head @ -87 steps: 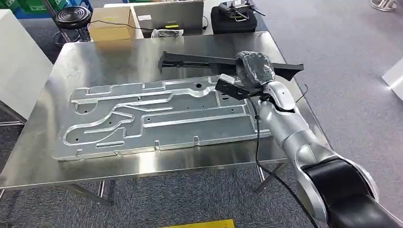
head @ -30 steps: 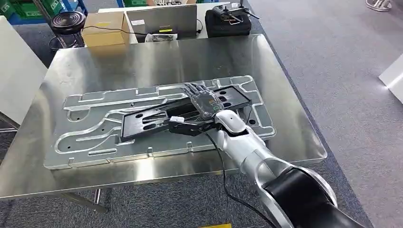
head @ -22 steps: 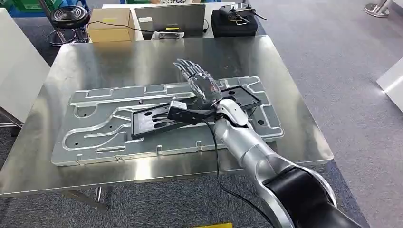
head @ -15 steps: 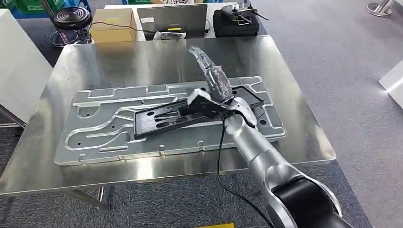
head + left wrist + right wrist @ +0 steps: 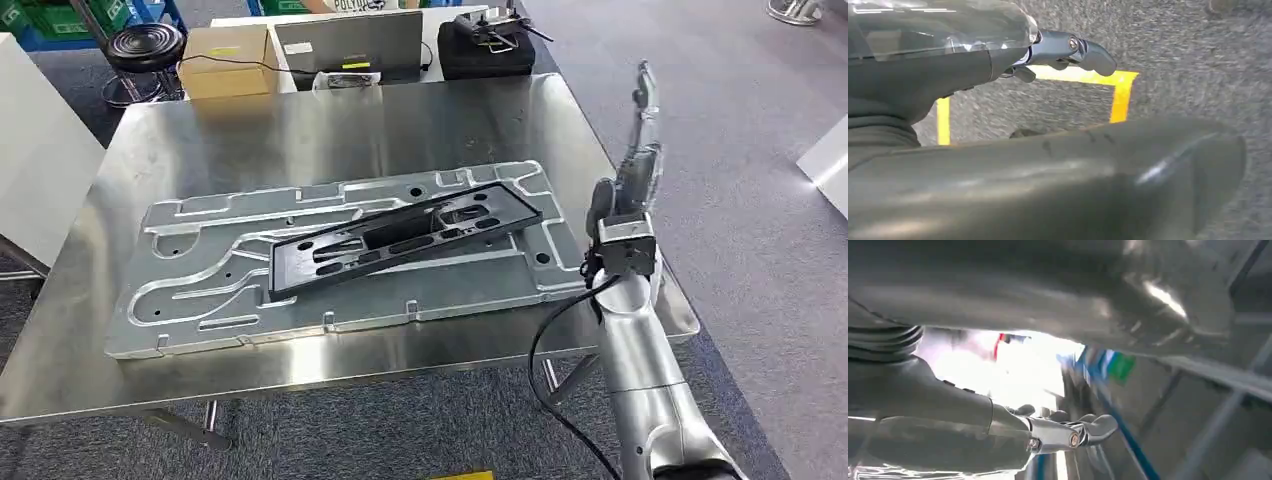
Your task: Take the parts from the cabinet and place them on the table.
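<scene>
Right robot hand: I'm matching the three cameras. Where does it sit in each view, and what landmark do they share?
Head view: right robot hand raised, fingers up, at the table's right edge.
Right wrist view: it enters from the picture's left edge, holding nothing.
Left wrist view: the hand here is the left robot hand.
Shared landmark: yellow floor tape, in head and left wrist views.

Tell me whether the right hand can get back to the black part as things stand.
Probably yes. The right hand is raised, open, beside the table's right edge, and nothing stands between it and the black part lying uncovered on the metal panel.
</scene>
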Available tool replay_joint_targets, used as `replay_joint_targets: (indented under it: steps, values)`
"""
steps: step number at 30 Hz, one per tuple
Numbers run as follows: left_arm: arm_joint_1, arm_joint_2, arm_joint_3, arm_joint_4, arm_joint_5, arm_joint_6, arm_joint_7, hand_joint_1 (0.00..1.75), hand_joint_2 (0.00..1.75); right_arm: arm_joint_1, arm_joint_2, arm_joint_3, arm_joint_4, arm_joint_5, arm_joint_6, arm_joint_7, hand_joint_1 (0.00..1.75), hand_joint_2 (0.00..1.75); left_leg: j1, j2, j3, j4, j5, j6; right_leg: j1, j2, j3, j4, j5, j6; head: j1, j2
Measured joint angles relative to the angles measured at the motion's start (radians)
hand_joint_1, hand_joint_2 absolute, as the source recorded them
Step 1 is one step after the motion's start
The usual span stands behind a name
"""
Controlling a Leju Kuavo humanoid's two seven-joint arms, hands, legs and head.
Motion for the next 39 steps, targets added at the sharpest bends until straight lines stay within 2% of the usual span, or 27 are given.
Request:
replay_joint_targets:
  steps: [1,4,6,7,9,10,11,12,13,15,16,18,20,21,22,24,25,26,27,28,30,31,32,35,36,37,39]
  values:
    - [-0.003,-0.002,0.008,0.000,0.009,-0.003,-0.005,0.00,0.00,0.057,-0.027,-0.039,-0.046,0.005,-0.050,-0.005,0.00,0.00,-0.004,-0.002,0.017,-0.027,-0.017,0.010,0.010,-0.008,-0.005,0.007,-0.011,0.011,0.000,0.000]
    - [0.020,-0.007,0.023,0.000,0.028,-0.003,-0.018,0.00,0.00,0.257,-0.088,-0.240,-0.175,0.002,-0.103,-0.025,0.00,0.00,-0.006,-0.020,0.018,-0.023,-0.019,0.030,0.009,-0.026,0.013,-0.001,-0.013,0.022,0.000,0.000]
    - [0.034,-0.008,0.031,0.000,0.032,-0.004,-0.020,0.00,0.00,0.397,-0.101,-0.372,-0.270,-0.015,-0.094,-0.026,0.00,0.00,0.000,-0.019,0.024,-0.032,-0.016,0.042,0.003,-0.018,0.016,0.013,-0.032,0.034,0.000,0.000]
    - [0.037,-0.008,0.033,0.000,0.034,-0.006,-0.022,0.00,0.00,0.456,-0.103,-0.425,-0.308,-0.015,-0.086,-0.027,0.00,0.00,0.000,-0.019,0.024,-0.033,-0.017,0.047,0.001,-0.008,-0.005,0.053,-0.063,0.038,0.000,0.000]
    - [0.036,-0.008,0.038,0.000,0.034,-0.008,-0.026,0.00,0.00,0.571,-0.097,-0.524,-0.375,-0.014,-0.062,-0.027,0.00,0.00,-0.003,-0.016,0.022,-0.033,-0.019,0.052,0.000,-0.002,-0.086,0.216,-0.147,0.045,0.000,0.000]
    - [0.036,-0.008,0.039,0.000,0.034,-0.009,-0.027,0.00,0.00,0.622,-0.087,-0.566,-0.402,-0.010,-0.055,-0.027,0.00,0.00,-0.005,-0.016,0.021,-0.033,-0.020,0.053,0.000,-0.002,-0.123,0.290,-0.173,0.046,0.000,0.000]
    - [0.037,-0.008,0.039,0.000,0.034,-0.009,-0.027,0.00,0.00,0.655,-0.078,-0.593,-0.418,0.002,-0.052,-0.027,0.00,0.00,-0.007,-0.014,0.021,-0.032,-0.020,0.054,-0.001,-0.002,-0.140,0.321,-0.176,0.046,0.000,0.000]
    - [0.038,-0.008,0.040,0.000,0.034,-0.009,-0.027,0.00,0.00,0.687,-0.061,-0.630,-0.437,0.029,-0.049,-0.027,0.00,0.00,-0.009,-0.010,0.021,-0.031,-0.018,0.054,0.000,-0.002,-0.134,0.306,-0.158,0.044,0.000,0.000]
    - [0.037,-0.008,0.043,0.000,0.035,-0.009,-0.024,0.00,0.00,0.707,-0.043,-0.661,-0.449,0.063,-0.030,-0.027,0.00,0.00,-0.011,-0.008,0.022,-0.031,-0.018,0.054,0.000,-0.002,-0.103,0.243,-0.123,0.039,0.000,0.000]
    - [0.036,-0.008,0.050,0.000,0.036,-0.009,-0.018,0.00,0.00,0.730,0.008,-0.734,-0.456,0.135,0.043,-0.027,0.00,0.00,-0.013,-0.005,0.023,-0.031,-0.018,0.053,0.003,-0.002,0.005,0.053,-0.046,0.023,0.000,0.000]
    - [0.036,-0.008,0.053,0.000,0.035,-0.009,-0.016,0.00,0.00,0.737,0.028,-0.772,-0.456,0.164,0.079,-0.027,0.00,0.00,-0.018,-0.006,0.023,-0.029,-0.018,0.049,0.007,-0.001,0.026,0.004,-0.042,0.018,0.000,0.000]
    - [0.037,-0.006,0.057,0.000,0.036,-0.009,-0.013,0.00,0.00,0.749,0.070,-0.852,-0.457,0.191,0.120,-0.027,0.00,0.00,-0.018,-0.006,0.023,-0.030,-0.013,0.039,0.013,-0.002,0.023,0.009,-0.030,0.014,0.000,0.000]
    - [0.041,0.002,0.063,0.000,0.036,-0.008,-0.002,0.00,0.00,0.751,0.111,-0.926,-0.456,0.242,0.182,-0.027,0.00,0.00,-0.017,-0.006,0.024,-0.036,-0.005,0.024,0.014,-0.002,0.021,0.003,-0.019,-0.001,0.000,0.000]
    - [0.041,0.010,0.066,-0.002,0.037,-0.008,0.005,0.00,0.00,0.748,0.132,-0.957,-0.452,0.272,0.210,-0.027,0.00,0.00,-0.019,-0.003,0.023,-0.028,-0.015,0.019,0.000,-0.006,0.021,-0.011,-0.006,-0.008,0.000,0.000]
    - [0.042,0.012,0.070,-0.002,0.037,-0.008,0.014,0.00,0.00,0.743,0.152,-0.990,-0.446,0.303,0.230,-0.027,0.00,0.00,-0.018,-0.001,0.015,-0.004,-0.052,0.012,0.003,-0.006,0.018,-0.017,0.002,-0.013,0.000,0.000]
    - [0.045,0.019,0.079,-0.002,0.037,-0.011,0.025,0.00,0.00,0.739,0.188,-1.049,-0.421,0.335,0.249,-0.027,0.00,0.00,-0.015,0.000,-0.030,0.133,-0.160,0.006,0.004,-0.009,0.000,-0.015,0.014,-0.021,0.000,0.000]
    - [0.047,0.023,0.082,-0.002,0.035,-0.013,0.029,0.00,0.00,0.734,0.201,-1.075,-0.406,0.349,0.255,-0.027,0.00,0.00,-0.016,-0.001,-0.052,0.207,-0.201,0.004,0.005,-0.010,-0.012,-0.014,0.021,-0.022,0.000,0.000]
    - [0.048,0.024,0.083,-0.003,0.033,-0.016,0.031,0.00,0.00,0.725,0.210,-1.093,-0.395,0.361,0.255,-0.027,0.00,0.00,-0.015,-0.001,-0.059,0.249,-0.219,0.003,0.005,-0.010,-0.024,-0.012,0.029,-0.021,0.000,0.000]
    - [0.050,0.025,0.084,-0.005,0.032,-0.022,0.032,0.00,0.00,0.715,0.222,-1.116,-0.374,0.385,0.256,-0.027,0.00,0.00,-0.015,0.000,-0.041,0.245,-0.213,0.002,0.005,-0.009,-0.037,-0.008,0.037,-0.020,0.000,0.000]
    - [0.049,0.025,0.085,-0.005,0.029,-0.027,0.032,0.00,0.00,0.705,0.230,-1.136,-0.353,0.409,0.258,-0.027,0.00,0.00,-0.015,0.000,0.001,0.192,-0.191,0.002,0.004,-0.009,-0.049,-0.004,0.044,-0.018,0.000,0.000]
    - [0.047,0.025,0.085,-0.005,0.026,-0.033,0.030,0.00,0.00,0.685,0.248,-1.176,-0.302,0.455,0.258,-0.026,0.00,0.00,-0.014,0.000,0.131,-0.003,-0.130,0.007,0.003,-0.007,-0.074,0.008,0.057,-0.011,0.000,0.000]
    - [0.042,0.025,0.085,-0.005,0.023,-0.036,0.027,0.00,0.00,0.675,0.254,-1.192,-0.272,0.483,0.262,-0.025,0.00,0.00,-0.017,-0.001,0.159,-0.066,-0.139,0.017,0.004,-0.008,-0.079,0.015,0.065,-0.005,0.000,0.000]
    - [0.042,0.024,0.085,-0.005,0.023,-0.040,0.022,0.00,0.00,0.666,0.258,-1.207,-0.235,0.515,0.267,-0.022,0.00,0.00,-0.024,-0.003,0.156,-0.068,-0.122,0.022,0.009,-0.009,-0.078,0.016,0.068,0.001,0.001,0.000]
    - [0.044,0.023,0.086,-0.005,0.021,-0.050,0.023,0.00,0.00,0.625,0.260,-1.264,-0.076,0.635,0.243,-0.025,0.00,0.00,-0.027,0.000,0.148,-0.065,-0.099,0.042,0.004,-0.007,-0.074,-0.005,0.100,0.021,0.000,0.000]
    - [0.044,0.019,0.087,-0.005,0.021,-0.053,0.023,0.00,0.00,0.620,0.260,-1.282,-0.026,0.650,0.228,-0.026,0.00,0.00,-0.017,0.003,0.135,-0.074,-0.076,0.049,0.003,-0.005,-0.081,-0.006,0.111,0.026,0.001,0.000]
    - [0.040,0.018,0.087,-0.005,0.021,-0.053,0.023,0.00,0.00,0.618,0.261,-1.295,0.008,0.656,0.219,-0.026,0.00,0.00,-0.017,0.006,0.123,-0.074,-0.064,0.054,0.000,-0.002,-0.092,0.012,0.066,0.032,0.001,0.000]
    - [0.043,0.018,0.087,-0.005,0.021,-0.053,0.023,0.00,0.00,0.604,0.260,-1.320,0.073,0.666,0.210,-0.026,0.00,0.00,-0.017,0.008,0.091,-0.075,-0.041,0.060,-0.004,-0.002,-0.127,0.142,-0.081,0.044,0.001,0.000]
